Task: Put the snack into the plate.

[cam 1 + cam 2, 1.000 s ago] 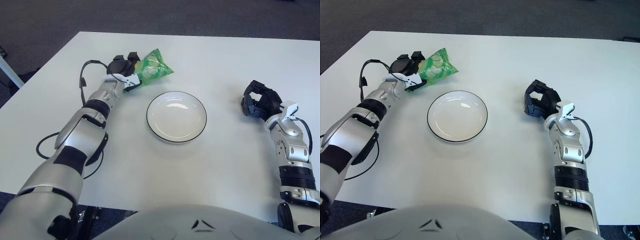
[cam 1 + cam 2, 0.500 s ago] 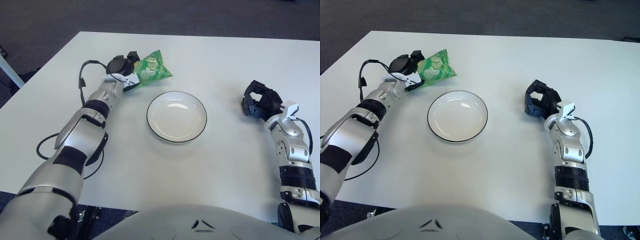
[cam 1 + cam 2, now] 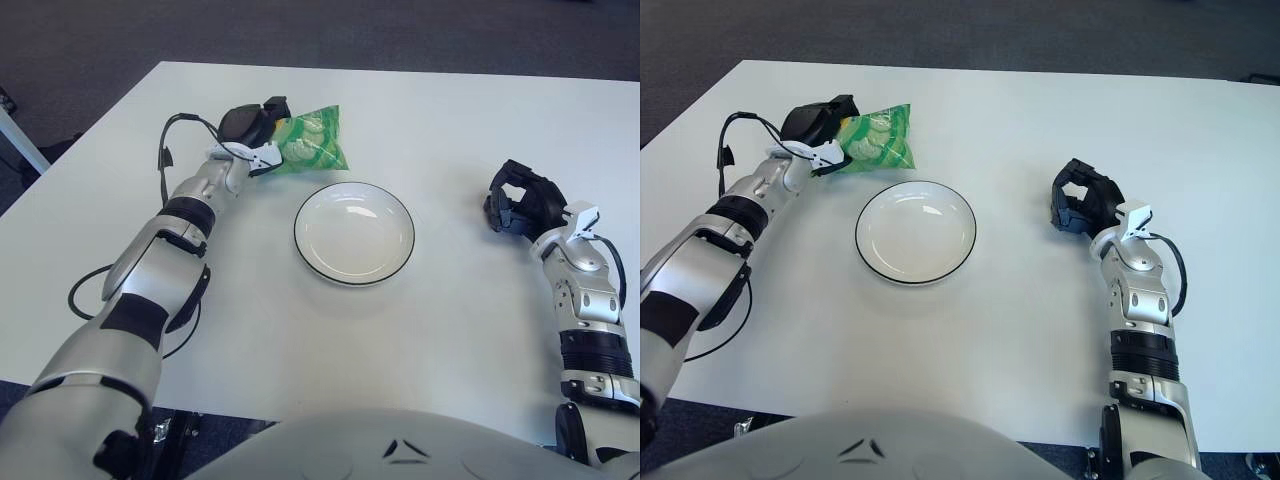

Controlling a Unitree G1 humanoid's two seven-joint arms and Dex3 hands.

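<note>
As our left hand [image 3: 252, 124] grips the green snack bag [image 3: 311, 150], the hand has stayed nearly in place.
Our right hand [image 3: 520, 197] stays curled, empty, right of the white plate [image 3: 353, 232].

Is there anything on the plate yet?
No, empty. The plate shows only bare white inside. The snack is beside it, in the left hand.

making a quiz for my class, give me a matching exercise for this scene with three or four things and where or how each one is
Things:
1. snack bag
2. plate
3. left robot hand
4. right robot hand

States:
A. curled, holding nothing, to the right of the plate
B. bare inside, at the middle of the white table
C. green, held just beyond the plate's far left rim
D. closed around one end of the bag

Pairs: 1-C, 2-B, 3-D, 4-A
</note>
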